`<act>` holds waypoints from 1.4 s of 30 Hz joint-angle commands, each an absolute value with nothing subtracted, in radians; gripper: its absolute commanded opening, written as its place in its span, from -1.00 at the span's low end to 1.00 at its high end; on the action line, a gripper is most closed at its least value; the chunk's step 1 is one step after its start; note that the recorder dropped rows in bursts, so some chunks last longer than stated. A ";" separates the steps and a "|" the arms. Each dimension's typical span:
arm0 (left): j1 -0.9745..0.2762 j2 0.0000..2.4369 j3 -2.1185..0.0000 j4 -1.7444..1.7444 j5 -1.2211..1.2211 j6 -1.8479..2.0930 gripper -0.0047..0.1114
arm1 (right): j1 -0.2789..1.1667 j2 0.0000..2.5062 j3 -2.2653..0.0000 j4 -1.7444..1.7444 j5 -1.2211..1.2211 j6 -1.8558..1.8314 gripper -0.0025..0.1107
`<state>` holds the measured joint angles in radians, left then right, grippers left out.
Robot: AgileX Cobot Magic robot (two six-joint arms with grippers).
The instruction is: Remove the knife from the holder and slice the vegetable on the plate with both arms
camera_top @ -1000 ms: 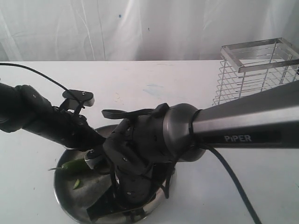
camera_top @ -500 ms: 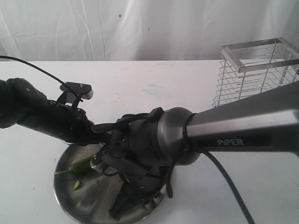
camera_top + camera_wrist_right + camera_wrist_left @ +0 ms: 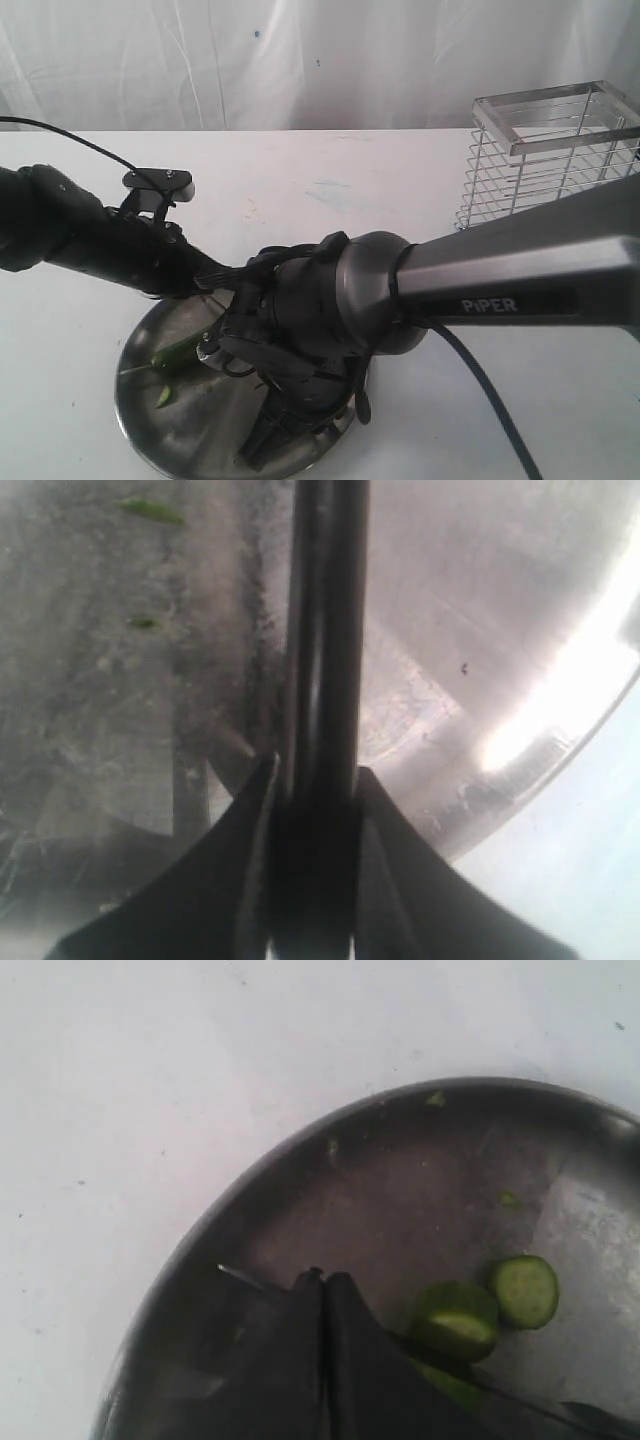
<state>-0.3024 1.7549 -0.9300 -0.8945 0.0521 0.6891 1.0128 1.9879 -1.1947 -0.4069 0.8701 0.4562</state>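
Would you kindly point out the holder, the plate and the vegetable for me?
holder point(image 3: 545, 150), exterior view, on its front wire wall.
plate point(image 3: 205, 432), exterior view, on its bare inner surface.
vegetable point(image 3: 171, 355), exterior view, on the green body.

Table point(image 3: 350, 170): white (faintly smudged)
Plate point(image 3: 190, 435): steel, near left, on table
Holder point(image 3: 540, 160): wire, far right, standing upright

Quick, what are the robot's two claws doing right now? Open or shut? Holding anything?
Left gripper: shut, nothing seen between its fingers.
Right gripper: shut on the knife.
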 commanded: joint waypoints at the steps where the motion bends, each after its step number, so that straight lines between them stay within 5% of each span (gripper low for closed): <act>1: -0.304 1.788 -0.977 -0.913 0.131 0.699 -0.92 | 1.006 2.017 -1.176 -0.393 0.899 0.448 -0.96; 26: -0.304 1.947 -0.979 -0.913 0.144 0.737 -0.92 | 1.006 2.017 -1.176 -0.393 0.988 0.378 -0.96; 42: -0.302 1.652 -0.996 -0.894 0.210 0.737 -0.92 | 1.006 1.918 -1.176 -0.416 0.988 0.378 -0.96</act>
